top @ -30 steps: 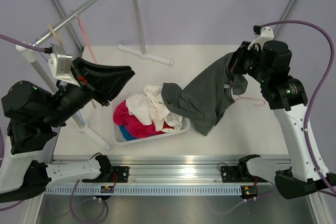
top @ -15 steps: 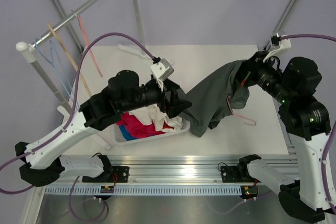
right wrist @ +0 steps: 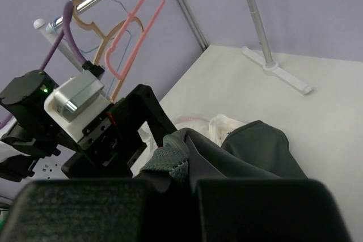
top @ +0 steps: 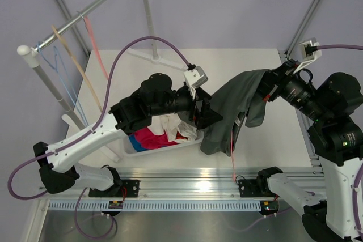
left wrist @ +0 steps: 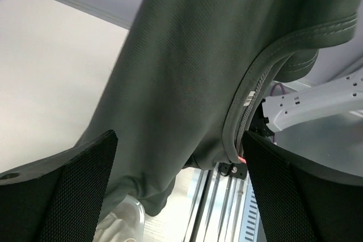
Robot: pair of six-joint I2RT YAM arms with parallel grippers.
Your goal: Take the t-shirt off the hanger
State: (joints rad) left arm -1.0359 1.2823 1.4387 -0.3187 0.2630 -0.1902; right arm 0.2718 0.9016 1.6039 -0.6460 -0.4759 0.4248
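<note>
We see the left jaws spread wide: their two dark fingers (left wrist: pixel 62 188) fill the lower corners of the left wrist view, with the t-shirt (left wrist: pixel 187 72) hanging in the gap between them. We cannot tell whether either finger touches the cloth. The right jaws are pressed together on a bunched fold of the grey fabric, which comes out from between them in the right wrist view. From above, that pinch sits at the garment's top edge, right of centre. The t-shirt is lifted off the worktop (top: pixel 142 72) and drapes down toward the middle of the frame, its lower end just beside the left jaws. A thin pink length of the hanger (top: pixel 233 160) drops from under the cloth toward the bottom edge of the worktop. Left of the shirt stands a white bin (top: pixel 170 147) holding a white cloth (top: pixel 170 122) and a red garment (top: pixel 146 138). In the upper left, a rail (top: pixel 91 9) carries a salmon-pink hanger (top: pixel 97 52), a wooden hanger (top: pixel 72 60) and a blue wire one (top: pixel 61 69).
</note>
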